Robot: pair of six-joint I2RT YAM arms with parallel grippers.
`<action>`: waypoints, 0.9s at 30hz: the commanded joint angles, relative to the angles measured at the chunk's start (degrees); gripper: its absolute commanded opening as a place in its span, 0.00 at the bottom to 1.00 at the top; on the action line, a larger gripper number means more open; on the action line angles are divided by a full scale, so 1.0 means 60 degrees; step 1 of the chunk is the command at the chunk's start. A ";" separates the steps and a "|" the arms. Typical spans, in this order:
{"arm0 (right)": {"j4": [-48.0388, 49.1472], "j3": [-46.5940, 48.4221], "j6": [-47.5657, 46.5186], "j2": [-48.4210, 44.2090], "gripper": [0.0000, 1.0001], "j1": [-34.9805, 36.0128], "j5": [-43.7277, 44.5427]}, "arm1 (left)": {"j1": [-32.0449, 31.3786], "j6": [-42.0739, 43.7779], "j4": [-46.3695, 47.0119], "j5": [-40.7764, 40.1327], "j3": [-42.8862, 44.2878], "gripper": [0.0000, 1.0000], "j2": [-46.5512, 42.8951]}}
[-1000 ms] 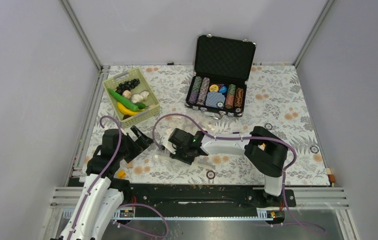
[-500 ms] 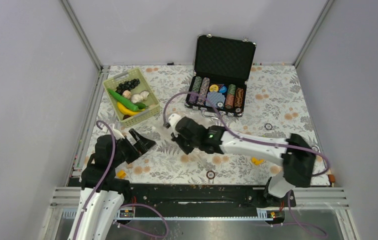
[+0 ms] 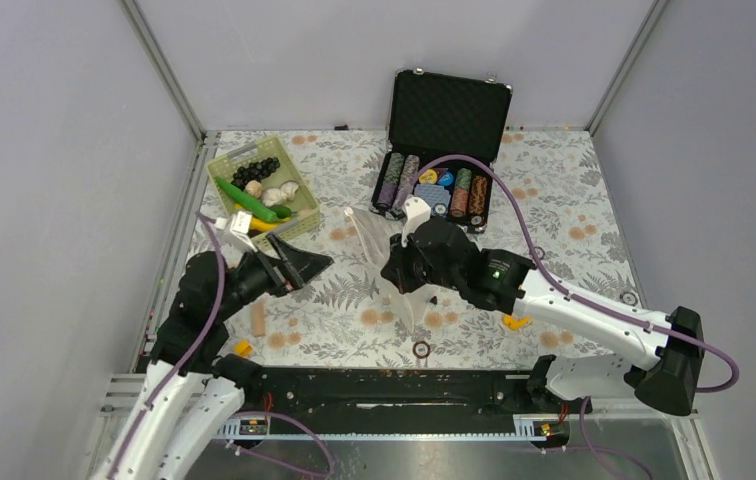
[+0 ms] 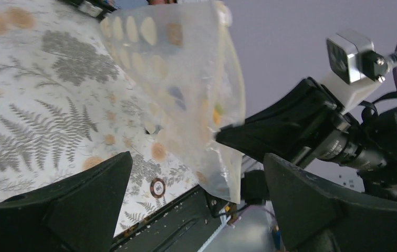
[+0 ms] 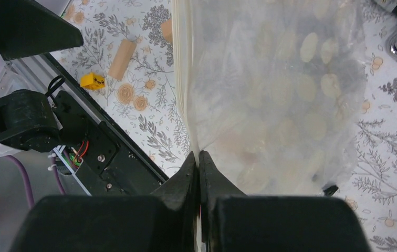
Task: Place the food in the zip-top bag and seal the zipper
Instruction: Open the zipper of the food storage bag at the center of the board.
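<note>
A floral desk (image 3: 574,200) carries an open black chip case (image 3: 449,105) at the back and a green basket (image 3: 222,166) of food (image 3: 259,185) back left. Mid-desk, the right pincer (image 5: 199,157) clamps the edge of the dotted clear bag (image 5: 270,94); the left pincer (image 3: 304,272) gapes empty beside it.

The table (image 3: 574,200) is covered with a pale cloth printed with grey ferns and orange flowers. Plain, pale grey walls (image 3: 354,50) close it in on the left, far and right sides. Slanting aluminium posts (image 3: 159,65) stand at the two far corners, a black plate (image 3: 404,390) runs along the near edge, and the light is soft and even.
</note>
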 commanded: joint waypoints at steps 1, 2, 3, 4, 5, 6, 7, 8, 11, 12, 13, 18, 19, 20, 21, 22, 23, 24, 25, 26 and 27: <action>-0.0101 -0.0239 0.0740 -0.0509 0.00 -0.0099 0.0081 | -0.2455 0.0104 0.1816 -0.1898 0.0859 0.99 0.1506; -0.0179 -0.0264 0.0784 -0.0559 0.01 -0.0121 0.0125 | -0.3149 0.0301 0.1747 -0.2526 0.1182 0.99 0.1999; -0.0240 -0.0285 0.0837 -0.0605 0.01 -0.0151 0.0155 | -0.3702 0.0491 0.1607 -0.3076 0.1632 0.99 0.2531; -0.0309 -0.0302 0.0917 -0.0648 0.01 -0.0181 0.0188 | -0.4118 0.0655 0.1483 -0.3440 0.1972 0.99 0.3015; -0.0335 -0.0336 0.0972 -0.0700 0.01 -0.0227 0.0199 | -0.4365 0.0791 0.1365 -0.3740 0.2238 0.99 0.3402; -0.0338 -0.0355 0.1014 -0.0751 0.01 -0.0258 0.0190 | -0.4541 0.0885 0.1281 -0.3964 0.2421 0.98 0.3748; -0.0327 -0.0386 0.1041 -0.0785 0.02 -0.0284 0.0183 | -0.4640 0.0919 0.1270 -0.4051 0.2516 0.98 0.4002; -0.0337 -0.0396 0.1070 -0.0815 0.02 -0.0305 0.0182 | -0.4680 0.0899 0.1285 -0.4285 0.2561 0.97 0.4208; -0.0345 -0.0406 0.1237 -0.0840 0.03 -0.0371 0.0150 | -0.4689 0.0856 0.1350 -0.4513 0.2625 0.87 0.4615; -0.0343 -0.0405 0.1309 -0.0840 0.03 -0.0412 0.0075 | -0.4695 0.0884 0.1363 -0.4506 0.2627 0.84 0.4695; -0.0339 -0.0404 0.1389 -0.0820 0.03 -0.0455 0.0013 | -0.4690 0.0893 0.1352 -0.4503 0.2620 0.82 0.4783; -0.0246 -0.0382 0.1621 -0.0678 0.04 -0.0572 -0.0388 | -0.4687 0.0779 0.1475 -0.4590 0.2442 0.81 0.4995; -0.0180 -0.0393 0.1632 -0.0631 0.04 -0.0572 -0.0556 | -0.4693 0.0778 0.1527 -0.4578 0.2438 0.81 0.5066; -0.0130 -0.0387 0.1653 -0.0590 0.04 -0.0572 -0.0668 | -0.4683 0.0757 0.1587 -0.4596 0.2450 0.79 0.5141; -0.0113 -0.0383 0.1676 -0.0560 0.04 -0.0572 -0.0737 | -0.4694 0.0749 0.1614 -0.4635 0.2483 0.77 0.5236; -0.0116 -0.0359 0.1666 -0.0527 0.04 -0.0583 -0.0779 | -0.4694 0.0748 0.1649 -0.4659 0.2525 0.75 0.5331; -0.0104 -0.0341 0.1652 -0.0508 0.04 -0.0577 -0.0797 | -0.4685 0.0768 0.1681 -0.4674 0.2562 0.73 0.5430; -0.0106 -0.0328 0.1652 -0.0504 0.04 -0.0573 -0.0799 | -0.4691 0.0783 0.1707 -0.4709 0.2613 0.73 0.5545; -0.0069 -0.0324 0.1610 -0.0514 0.04 -0.0574 -0.0799 | -0.4695 0.0794 0.1722 -0.4728 0.2650 0.72 0.5640; -0.0054 -0.0324 0.1599 -0.0521 0.04 -0.0572 -0.0799 | -0.4685 0.0816 0.1728 -0.4732 0.2676 0.70 0.5748; -0.0044 -0.0324 0.1585 -0.0534 0.04 -0.0574 -0.0792 | -0.4691 0.0837 0.1742 -0.4746 0.2700 0.68 0.5863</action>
